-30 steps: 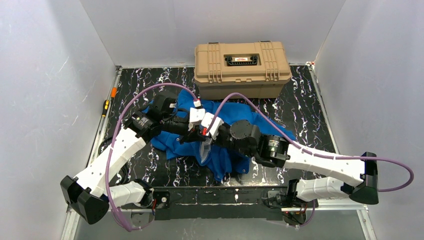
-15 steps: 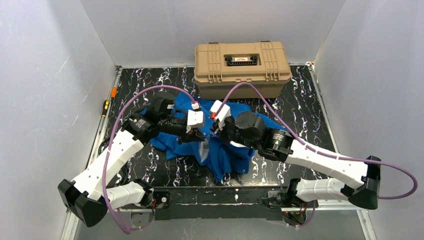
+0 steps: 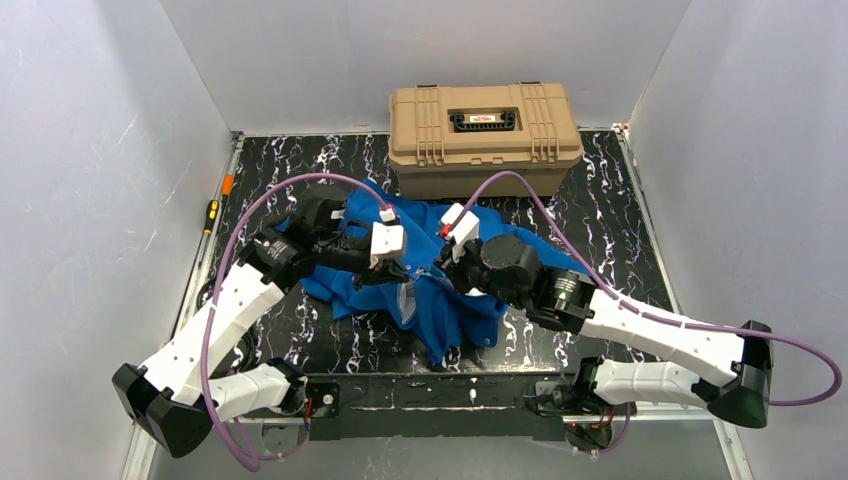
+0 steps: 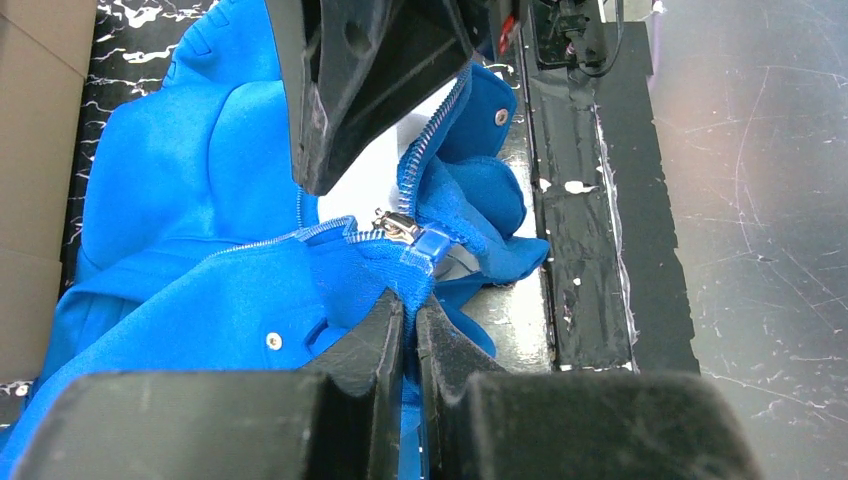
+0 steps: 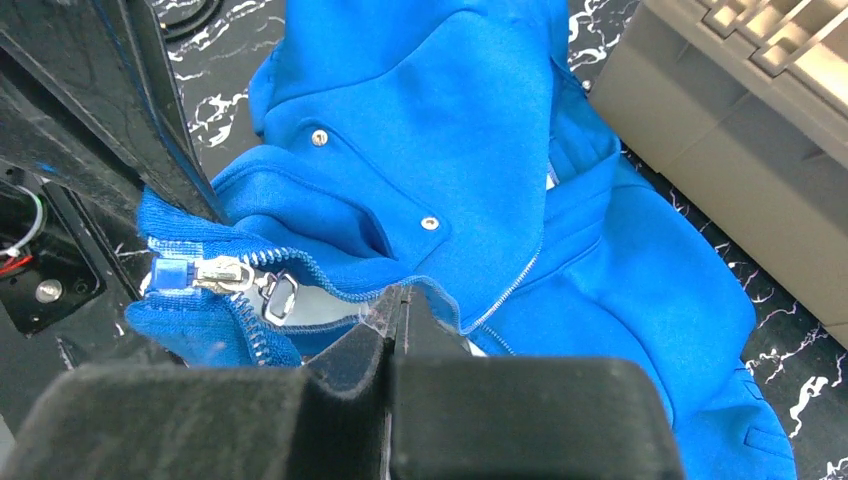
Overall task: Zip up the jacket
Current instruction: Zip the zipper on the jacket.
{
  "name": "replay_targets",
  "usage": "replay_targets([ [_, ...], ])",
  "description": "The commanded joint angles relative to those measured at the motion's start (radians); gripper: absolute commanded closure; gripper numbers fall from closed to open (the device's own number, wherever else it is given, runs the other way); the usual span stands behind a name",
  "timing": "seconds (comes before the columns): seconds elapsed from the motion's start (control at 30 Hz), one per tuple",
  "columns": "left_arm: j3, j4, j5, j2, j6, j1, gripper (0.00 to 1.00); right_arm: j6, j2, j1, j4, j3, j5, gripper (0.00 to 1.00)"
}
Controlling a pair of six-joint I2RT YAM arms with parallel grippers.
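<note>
Marbled black tabletop [image 3: 620, 220] bears a royal-blue fabric jacket [image 3: 450, 310]; left gripper [image 4: 405, 305] and right gripper [image 5: 400, 300] both clench its fabric, so tugging apart may unseat the small silver zipper slider [image 4: 398, 226]

Jacket [image 3: 455, 318]: bright royal-blue soft fabric, crumpled in a loose heap rather than spread flat.
Place: about the middle of the dark marbled tabletop [image 3: 610, 230].
Front: mostly open, with the two front edges spreading apart and the pale grey-white lining [image 4: 365, 185] showing in the gap.
Zipper [image 4: 432, 140]: light teeth along both front edges, which splay apart from the slider.
Slider [image 5: 225, 272]: small and metal, at the hem end of the zipper beside a blue end piece, with its pull tab lying just next to it.
Snaps [image 5: 320, 137]: small and silver, on the blue front panels.
</note>
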Motion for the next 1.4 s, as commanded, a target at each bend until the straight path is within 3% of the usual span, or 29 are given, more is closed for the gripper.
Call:
replay_targets([
  [0.0, -0.004, -0.009, 0.041, -0.040, 0.024, -0.005, 1.00, 0.010, -0.055, -0.032, 0.038, 0.023, 0.009, 0.99],
  [0.1, -0.016, -0.009, 0.039, -0.048, 0.056, -0.007, 1.00, 0.006, -0.055, -0.068, -0.015, 0.070, -0.079, 0.99],
  [0.13, -0.020, -0.009, 0.039, -0.051, 0.070, -0.008, 1.00, 0.005, -0.050, -0.082, -0.043, 0.088, -0.117, 0.94],
  [0.27, -0.035, -0.009, 0.026, -0.068, 0.142, -0.015, 1.00, 0.079, -0.032, -0.172, -0.111, 0.131, -0.291, 0.57],
  [0.37, -0.055, -0.010, -0.001, -0.089, 0.234, -0.022, 1.00, 0.192, -0.023, -0.320, -0.112, 0.138, -0.538, 0.43],
  [0.5, -0.097, -0.002, -0.031, -0.129, 0.391, -0.026, 1.00, 0.433, 0.035, -0.583, -0.003, 0.107, -0.985, 0.38],
  [0.67, -0.168, 0.051, -0.050, -0.183, 0.591, -0.034, 1.00, 0.707, 0.079, -0.610, 0.271, 0.012, -1.232, 0.37],
  [0.87, -0.228, 0.167, -0.080, -0.215, 0.842, -0.035, 1.00, 0.852, 0.123, -0.611, 0.406, -0.010, -1.297, 0.41],
  [1.13, -0.303, 0.378, -0.084, -0.231, 1.048, -0.035, 1.00, 0.870, 0.099, -0.604, 0.362, -0.059, -1.301, 0.41],
  [1.37, -0.340, 0.492, -0.062, -0.251, 1.082, -0.034, 1.00, 0.974, 0.106, -0.582, 0.564, -0.156, -1.238, 0.31],
])
